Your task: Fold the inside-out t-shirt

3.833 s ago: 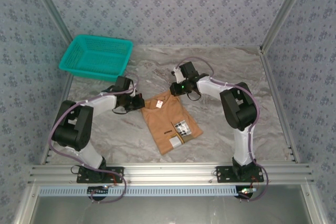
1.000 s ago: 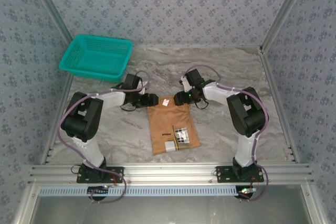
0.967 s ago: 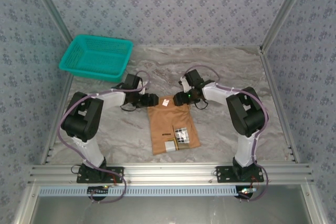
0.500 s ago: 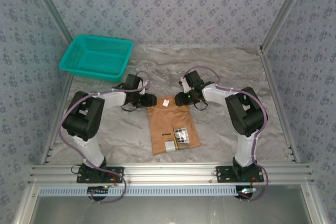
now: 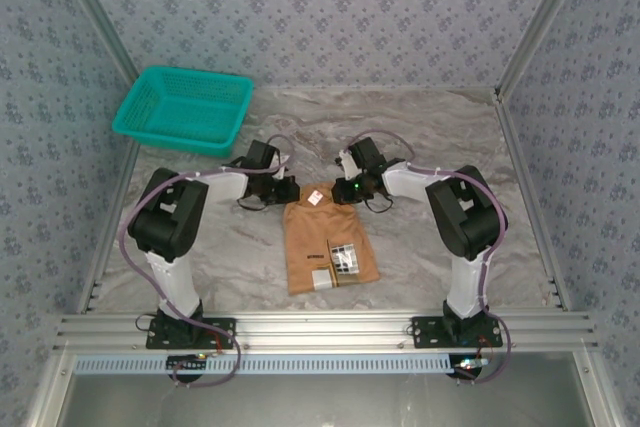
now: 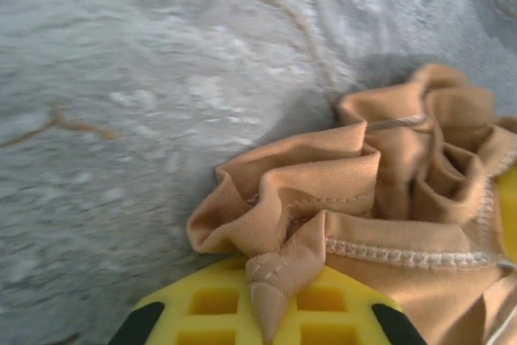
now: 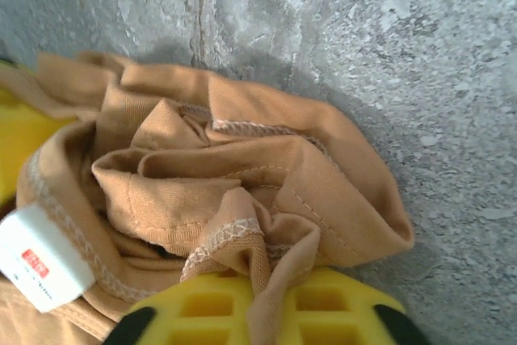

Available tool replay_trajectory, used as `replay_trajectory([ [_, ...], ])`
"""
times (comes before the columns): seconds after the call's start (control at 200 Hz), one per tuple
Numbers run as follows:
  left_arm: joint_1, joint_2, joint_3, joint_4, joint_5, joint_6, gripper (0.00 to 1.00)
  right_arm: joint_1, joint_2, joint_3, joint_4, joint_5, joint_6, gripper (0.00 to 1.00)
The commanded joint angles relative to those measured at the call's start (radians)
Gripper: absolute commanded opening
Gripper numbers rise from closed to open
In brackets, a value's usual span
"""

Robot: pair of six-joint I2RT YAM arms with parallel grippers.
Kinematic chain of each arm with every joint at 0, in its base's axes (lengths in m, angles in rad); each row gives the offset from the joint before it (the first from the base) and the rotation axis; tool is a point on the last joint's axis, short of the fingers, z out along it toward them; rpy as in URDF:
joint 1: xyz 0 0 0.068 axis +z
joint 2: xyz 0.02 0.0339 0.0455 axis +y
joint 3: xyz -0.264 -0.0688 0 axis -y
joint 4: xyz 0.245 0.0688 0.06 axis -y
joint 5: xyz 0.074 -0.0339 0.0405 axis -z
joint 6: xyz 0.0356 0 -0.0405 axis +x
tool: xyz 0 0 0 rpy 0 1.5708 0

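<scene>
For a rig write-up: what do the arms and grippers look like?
The left arm and right arm have white links, bulky black joint housings and looping lilac cables. A green light glows on the right wrist. The finger pads are yellow with square grid recesses.

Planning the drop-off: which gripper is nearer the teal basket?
Left. The left gripper, jaws shut on the t-shirt, is near-right of the basket; the right gripper, also clamping it, is farther right.

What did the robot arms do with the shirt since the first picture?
The left gripper and right gripper, each pinching the far edge of the t-shirt, moved closer together, bunching the cloth. The t-shirt swung from slanted to straight. The teal basket stayed put.
</scene>
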Motion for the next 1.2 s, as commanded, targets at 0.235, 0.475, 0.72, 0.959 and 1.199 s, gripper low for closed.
replay_trajectory([
  [0.235, 0.050, -0.142, 0.194, 0.002, 0.035, 0.030, 0.00, -0.096, -0.159, 0.141, 0.082, -0.061, -0.041, 0.00],
  [0.475, 0.047, -0.218, 0.393, -0.090, 0.046, 0.086, 0.00, -0.127, -0.287, 0.234, 0.141, -0.066, -0.074, 0.00],
  [0.72, -0.009, -0.343, 0.133, -0.006, 0.032, 0.075, 0.00, -0.116, -0.454, -0.076, 0.273, -0.091, -0.115, 0.00],
  [0.959, -0.107, -0.473, -0.186, 0.086, 0.018, -0.002, 0.00, -0.060, -0.699, -0.499, 0.362, -0.046, -0.028, 0.02],
  [1.199, -0.125, -0.429, -0.167, 0.091, -0.026, 0.005, 0.00, -0.045, -0.725, -0.535, 0.277, 0.071, 0.024, 0.04],
])
